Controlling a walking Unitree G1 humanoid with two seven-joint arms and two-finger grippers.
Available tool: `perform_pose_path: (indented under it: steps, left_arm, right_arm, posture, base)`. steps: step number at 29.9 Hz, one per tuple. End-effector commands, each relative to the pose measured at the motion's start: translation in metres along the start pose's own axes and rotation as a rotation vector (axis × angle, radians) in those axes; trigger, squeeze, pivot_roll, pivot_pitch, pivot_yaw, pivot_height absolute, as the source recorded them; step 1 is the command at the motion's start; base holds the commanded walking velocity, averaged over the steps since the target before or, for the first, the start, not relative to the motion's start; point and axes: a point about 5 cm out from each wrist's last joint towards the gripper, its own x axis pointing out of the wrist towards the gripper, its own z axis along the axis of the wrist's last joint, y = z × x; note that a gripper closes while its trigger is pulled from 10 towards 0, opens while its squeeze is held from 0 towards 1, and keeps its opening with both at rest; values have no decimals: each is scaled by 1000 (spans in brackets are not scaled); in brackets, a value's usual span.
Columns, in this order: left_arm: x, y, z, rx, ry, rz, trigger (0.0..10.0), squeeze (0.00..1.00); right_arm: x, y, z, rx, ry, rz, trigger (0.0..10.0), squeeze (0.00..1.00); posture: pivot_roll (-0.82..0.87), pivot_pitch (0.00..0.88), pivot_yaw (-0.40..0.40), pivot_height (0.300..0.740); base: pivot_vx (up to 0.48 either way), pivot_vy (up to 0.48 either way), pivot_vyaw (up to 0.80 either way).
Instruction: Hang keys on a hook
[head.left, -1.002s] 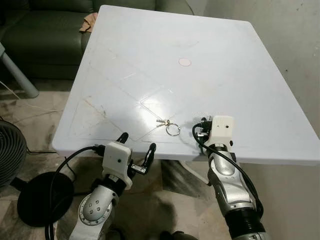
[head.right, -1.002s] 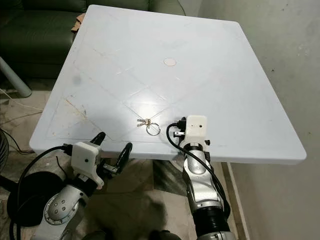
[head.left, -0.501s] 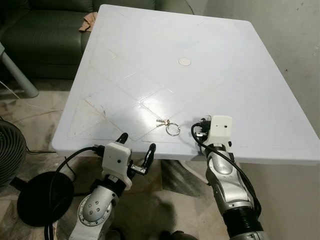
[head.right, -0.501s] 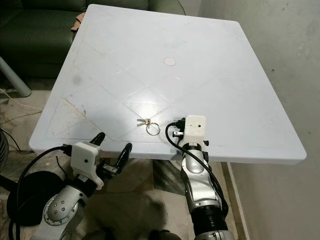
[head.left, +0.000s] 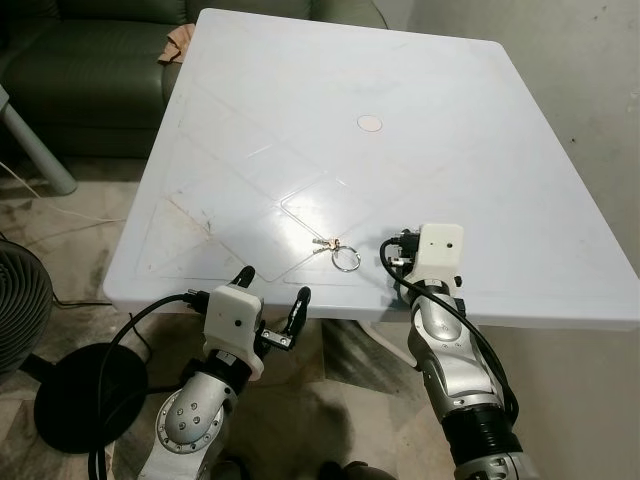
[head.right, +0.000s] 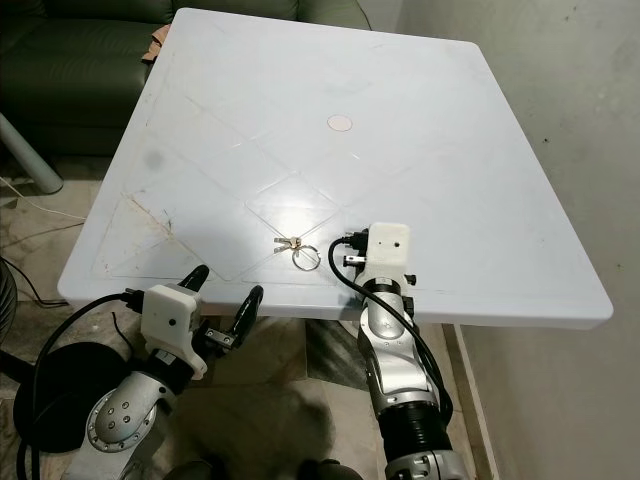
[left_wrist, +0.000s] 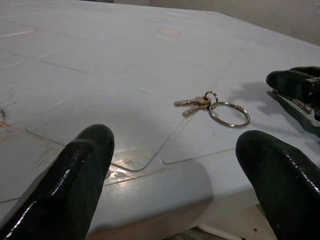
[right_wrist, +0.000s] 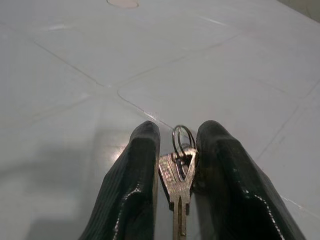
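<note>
A white table (head.left: 420, 130) fills the head view. At its 6 o'clock edge lie keys (head.left: 338, 251) on a ring. The left gripper (head.left: 272, 297) hangs spread at 7 o'clock; the right gripper (right_wrist: 176, 150) at 5 o'clock clamps a separate key (right_wrist: 178, 177).

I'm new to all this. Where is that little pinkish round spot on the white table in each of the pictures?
Left eye view: the round spot is mid-table, toward the far side.
Right eye view: same place.
Left wrist view: far off, beyond the ringed keys.
Right wrist view: farthest away, beyond the key in the right gripper.
Shared landmark: the white table with its grooved lines.
</note>
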Motion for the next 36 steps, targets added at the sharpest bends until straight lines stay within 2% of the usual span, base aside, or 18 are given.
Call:
perform_pose_path:
  steps: [1,2,3,4,5,7,8,9,10,28,31,36]
  left_arm:
    - [-2,-3,1,-7,3,-9,10000,0]
    - [-2,-3,1,-7,3,-9,10000,0]
    - [-2,-3,1,-7,3,-8,10000,0]
    - [-2,-3,1,-7,3,-8,10000,0]
    - [-2,-3,1,-6,3,-7,10000,0]
    - [-3,-3,1,-6,3,-6,10000,0]
    - [-3,-3,1,-6,4,-6,10000,0]
    - [-3,-3,1,-6,4,-6,10000,0]
    - [-3,-3,1,-6,4,-6,10000,0]
    - [-1,-2,1,-1,2,-3,10000,0]
    - [0,-2,1,-2,0,-4,10000,0]
    - [5,-2,2,0,-10,-4,10000,0]
  right_arm:
    - [0,-4,-4,-4,29,-18,8784,0]
    - [0,-4,-5,-8,39,-17,6667,0]
    - [0,-4,-6,-10,45,-16,6667,0]
    - [0,-5,-7,-14,47,-19,5961,0]
    - [0,-6,-7,-19,42,-19,6078,0]
    - [0,-6,-8,-17,49,-15,8784,0]
    - [0,-5,-9,-14,52,-11,8784,0]
    - [0,-6,-9,-14,53,-14,5294,0]
    - [0,-6,-9,-17,48,-25,0,0]
    - [0,-9,-3,-14,8,-39,0,0]
    - [0,-11,-1,18,5,-40,0,0]
    - [2,-18,11,123,-23,-35,0,0]
  posture:
    - [164,219,-108,740]
    - [164,219,-108,740]
    - [166,220,-108,740]
    - [166,220,-108,740]
    - [166,220,-108,740]
    - [167,222,-107,740]
    - [167,222,-107,740]
    - [167,222,-107,740]
    - [166,222,-107,740]
    - [165,213,-107,740]
    - [163,210,-106,740]
    - [157,192,-106,740]
  base:
    - [0,0,0]
    - [0,0,0]
    - [0,0,0]
    - [0,0,0]
    - [0,0,0]
    - [0,0,0]
    - [0,0,0]
    - [0,0,0]
    - [0,0,0]
    - [0,0,0]
    - [0,0,0]
    - [0,0,0]
